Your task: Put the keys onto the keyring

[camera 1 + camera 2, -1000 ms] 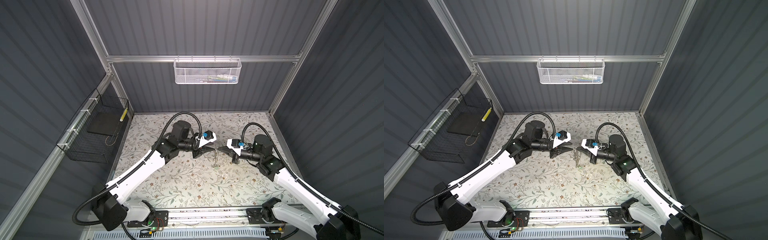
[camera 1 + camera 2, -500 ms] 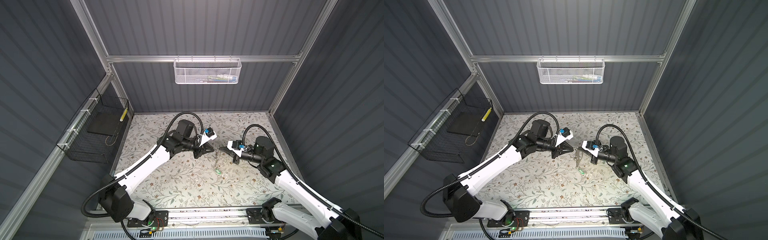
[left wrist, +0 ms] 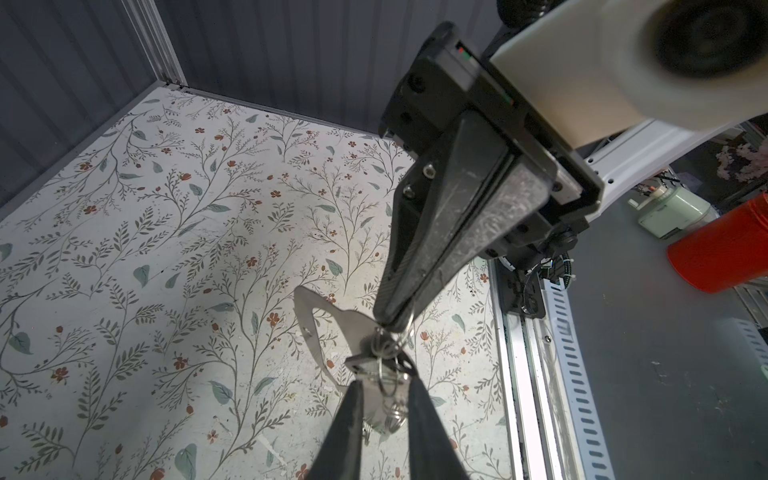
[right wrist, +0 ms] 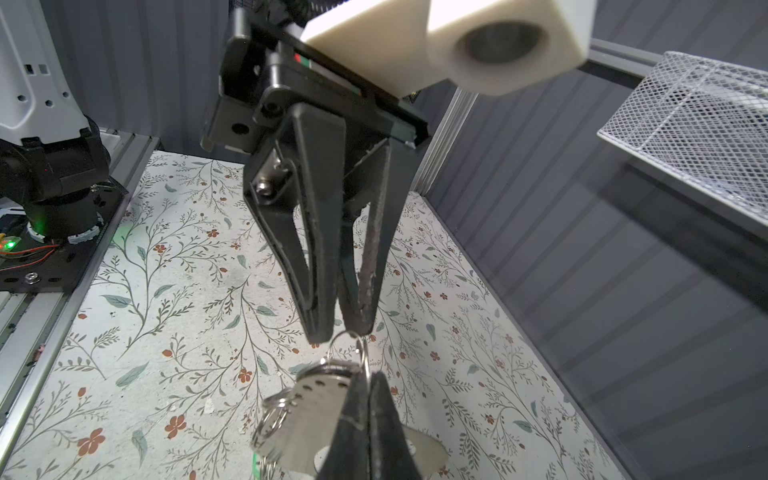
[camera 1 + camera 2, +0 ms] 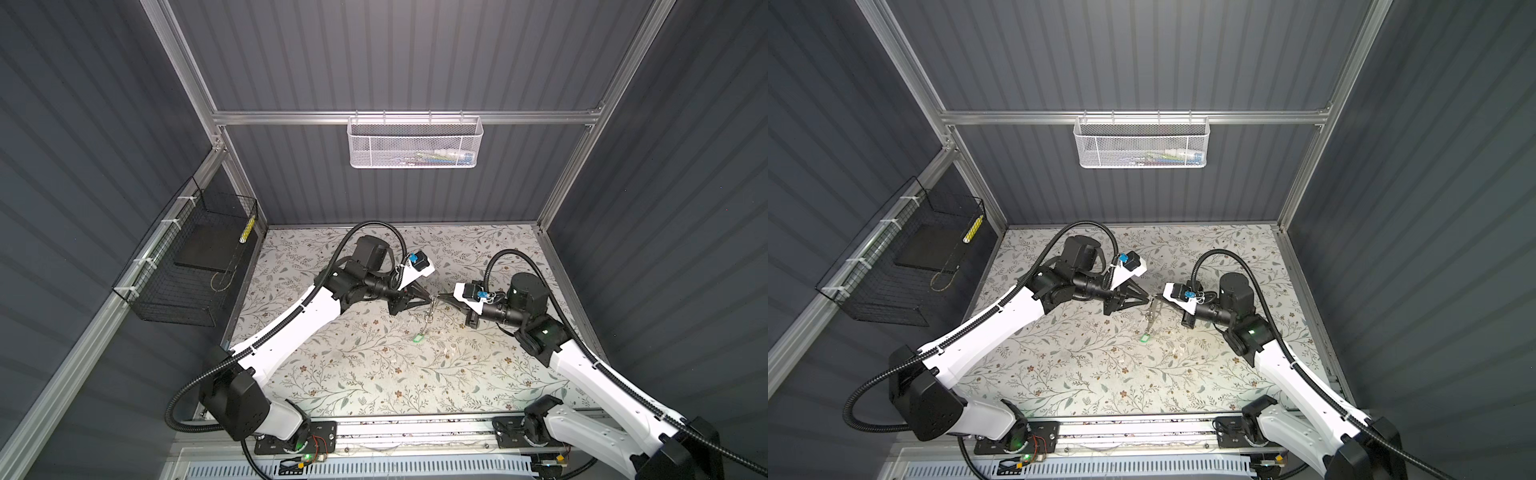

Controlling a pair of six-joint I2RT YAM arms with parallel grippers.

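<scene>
- The right gripper [image 4: 370, 376] had its jaws pressed together, pinching the edge of the keyring [image 4: 307, 399], a flat metal plate with a row of small holes.
- In both top views this gripper [image 5: 441, 296] reached in from the right and met the left gripper [image 5: 430, 296] nose to nose above the middle of the floral table [image 5: 353, 374].
- The keyring [image 5: 431, 309] hung downward from that meeting point, clear of the table.
- The left gripper [image 3: 384, 380] had its fingers [image 3: 349, 428] a little apart, with a cluster of small metal rings [image 3: 388, 374] lying in the gap.
- From the right wrist view, a thin wire ring [image 4: 345, 334] rose right up to the left gripper's tips; whether those tips actually clamped it could not be told.
- The green tag [image 5: 418, 338] hung lowest of all on a thin link below the plate, and it showed in a top view [image 5: 1144, 337] as a bright green spot over the table. Whether it touched the surface was not clear.
- The silver key could not be picked out for certain among the rings.
- A white mesh basket [image 5: 413, 143] hung on the back wall and a black wire basket [image 5: 191, 257] on the left wall, both well apart from the grippers.
</scene>
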